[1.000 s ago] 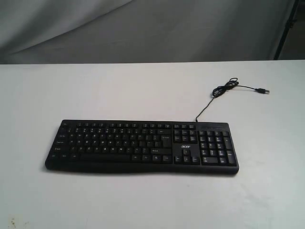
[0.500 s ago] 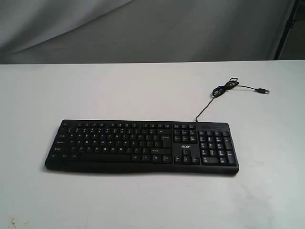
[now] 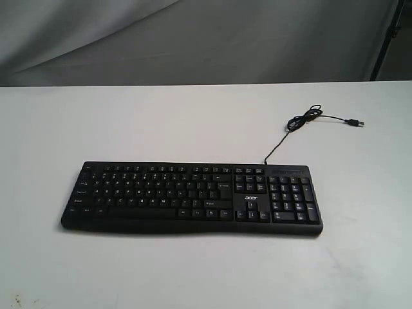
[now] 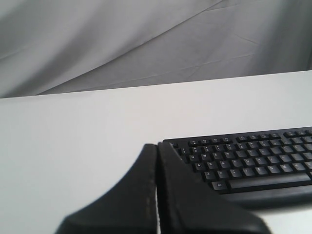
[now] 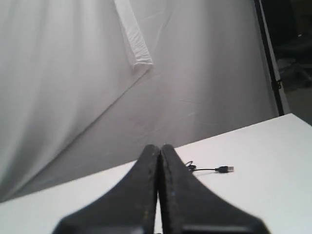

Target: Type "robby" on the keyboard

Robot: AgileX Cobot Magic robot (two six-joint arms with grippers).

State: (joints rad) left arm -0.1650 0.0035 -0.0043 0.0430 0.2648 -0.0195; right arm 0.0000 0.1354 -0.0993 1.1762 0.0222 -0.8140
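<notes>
Long black plastic keyboard with white key legends (image 3: pixel 191 196) flat across the middle of the white tabletop (image 3: pixel 193 122), number pad on the right, letter rows toward the near edge, squared up for reach from either arm. Thin black cable (image 3: pixel 302 119) looped away behind, loose plug (image 3: pixel 356 122) connected to nothing, well clear of the keys. Left pincer (image 4: pixel 157 146) pressed fully together and empty, tips forming one blunt point, presumably for poking single keys, poised off the keyboard's left end and touching nothing. Right pincer (image 5: pixel 159 146) likewise clamped together on nothing, aimed past the keyboard toward the plug. Neither arm visible in the exterior view. No key pressed yet, by the look of it; "r" first.
</notes>
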